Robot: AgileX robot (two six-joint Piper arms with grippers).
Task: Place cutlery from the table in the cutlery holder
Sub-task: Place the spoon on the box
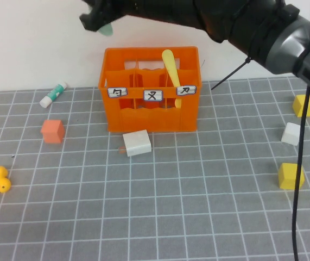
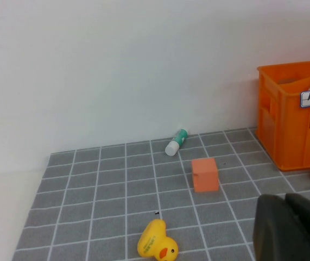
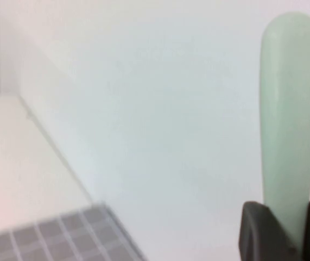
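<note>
Mint-green spoon is clamped between the closed fingers of the right gripper, at the top of the high view, above and left of the orange cutlery holder at upper centre. Pale yellow knife stands tilted in the holder's right compartment. Left gripper (lower right of its wrist view) hangs over the table; its jaws are closed and empty.
</note>
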